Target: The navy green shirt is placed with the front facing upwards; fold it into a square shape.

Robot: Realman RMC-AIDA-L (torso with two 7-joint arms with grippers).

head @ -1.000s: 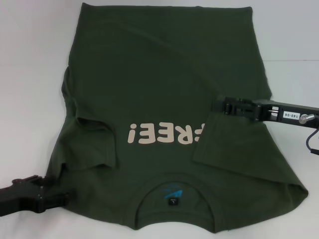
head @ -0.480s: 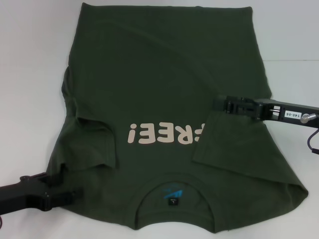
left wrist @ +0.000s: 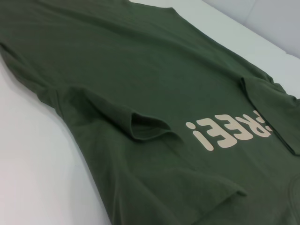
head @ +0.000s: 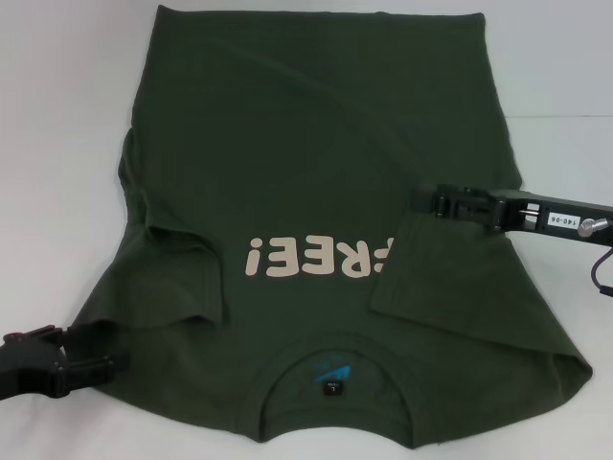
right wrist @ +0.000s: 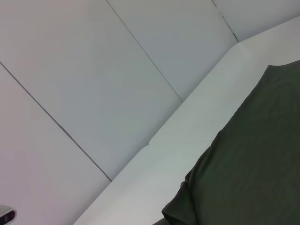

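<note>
The navy green shirt (head: 316, 144) lies spread on the white table, front up. Its collar and blue neck label (head: 330, 374) are nearest me, and the cream "FREE!" lettering (head: 316, 259) reads upside down. The right-hand sleeve is folded inward over the chest and covers part of the lettering. My right gripper (head: 421, 199) hovers at that folded sleeve's upper corner. My left gripper (head: 101, 367) sits at the near left shoulder edge, open on the fabric, which is drawn out toward it. In the left wrist view the shirt (left wrist: 140, 70) fills the picture, with the left sleeve (left wrist: 140, 126) bunched in a fold.
The white table (head: 57, 115) shows bare to the left, right and beyond the hem. A pale panelled wall (right wrist: 93, 70) rises past the table's far edge in the right wrist view. A black cable (head: 601, 278) hangs by the right arm.
My left gripper pushed in onto the shoulder edge, then drew back to the left, pulling the shirt's near left corner outward. The right gripper barely moved.
</note>
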